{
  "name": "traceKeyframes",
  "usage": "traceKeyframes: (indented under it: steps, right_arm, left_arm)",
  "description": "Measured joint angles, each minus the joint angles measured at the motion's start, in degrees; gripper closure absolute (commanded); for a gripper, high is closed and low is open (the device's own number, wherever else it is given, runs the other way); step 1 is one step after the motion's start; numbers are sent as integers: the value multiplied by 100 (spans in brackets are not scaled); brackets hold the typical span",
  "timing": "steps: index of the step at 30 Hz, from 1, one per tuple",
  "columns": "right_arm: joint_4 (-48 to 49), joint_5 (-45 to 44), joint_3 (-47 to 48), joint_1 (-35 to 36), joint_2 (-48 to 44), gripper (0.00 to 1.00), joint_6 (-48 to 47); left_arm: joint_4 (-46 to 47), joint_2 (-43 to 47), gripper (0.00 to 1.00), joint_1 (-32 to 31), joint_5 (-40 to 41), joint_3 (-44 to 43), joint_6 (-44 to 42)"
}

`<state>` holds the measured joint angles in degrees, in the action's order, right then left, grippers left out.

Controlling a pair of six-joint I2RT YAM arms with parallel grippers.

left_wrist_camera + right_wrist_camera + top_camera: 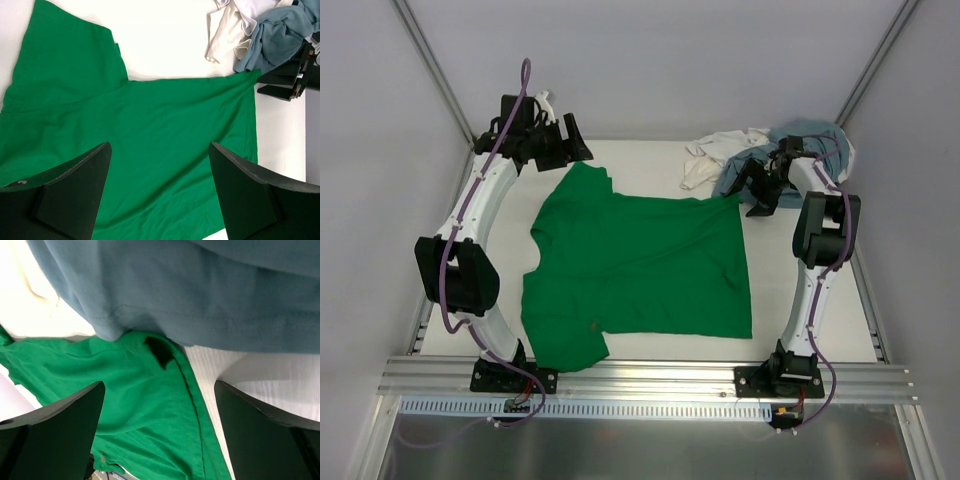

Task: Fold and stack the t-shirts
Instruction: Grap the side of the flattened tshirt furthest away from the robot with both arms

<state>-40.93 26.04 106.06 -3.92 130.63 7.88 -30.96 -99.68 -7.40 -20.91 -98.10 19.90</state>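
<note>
top external view: the green t-shirt lies spread flat over the middle of the table. its long axis runs from 9 to 3 o'clock, collar at 9, hem at 3, one sleeve reaching to 11 and the other to 7. the grey-blue t-shirt and the white t-shirt sit crumpled together in a heap at 1 o'clock, touching the green one's far hem corner. no bin, tray or basket shows. nothing is stacked yet, and the green shirt shows no fold.

the right gripper hangs over that far hem corner, at about 2 o'clock, jaws spread wide and empty. its wrist view shows the corner lying between the fingers, partly tucked under the edge of the grey-blue cloth. the left gripper is at 11 o'clock, just past the far sleeve, also wide and holding nothing.

the coming move likely turns on that overlap. the right arm is clearly the nearer one to the hem corner, but a pinch there could catch the grey-blue edge along with the green. taking the corner from its 6 o'clock side, clear of the heap, looks safer.
</note>
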Motion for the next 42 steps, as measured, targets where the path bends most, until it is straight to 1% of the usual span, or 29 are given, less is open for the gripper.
traceKeyframes:
  steps: [6,14,18,20,21,22,24,25,26,35,42]
  right_arm:
    - [214,197,20,4,72,3,160]
    - [404,540,496,85,431,4,391]
    - [627,660,575,210,525,8,516]
    - [752,702,577,295,557,26,551]
    - [815,684,577,337,586,40,575]
    - [876,715,570,380,629,66,588]
    - [949,704,531,457,710,86,623]
    - [970,704,474,487,756,98,645]
    - [973,769,437,507,782,100,684]
    - [962,763,389,540,765,99,636]
    - [739,511,337,481,597,100,439]
  left_arm:
    - [-120,-9,20,0,0,-63,-90]
    - [-208,-7,20,0,0,-63,-227]
    - [-262,-4,20,0,2,-63,-299]
    - [-282,4,20,0,0,-63,-306]
    - [-286,13,20,0,2,-63,-308]
    - [-291,26,19,0,0,-63,-313]
    - [-293,52,20,0,0,-63,-323]
    - [-293,61,20,0,0,-63,-326]
    - [-293,72,20,0,0,-63,-326]
    - [-275,85,20,0,-7,26,-326]
    - [-157,92,20,0,-2,262,-326]
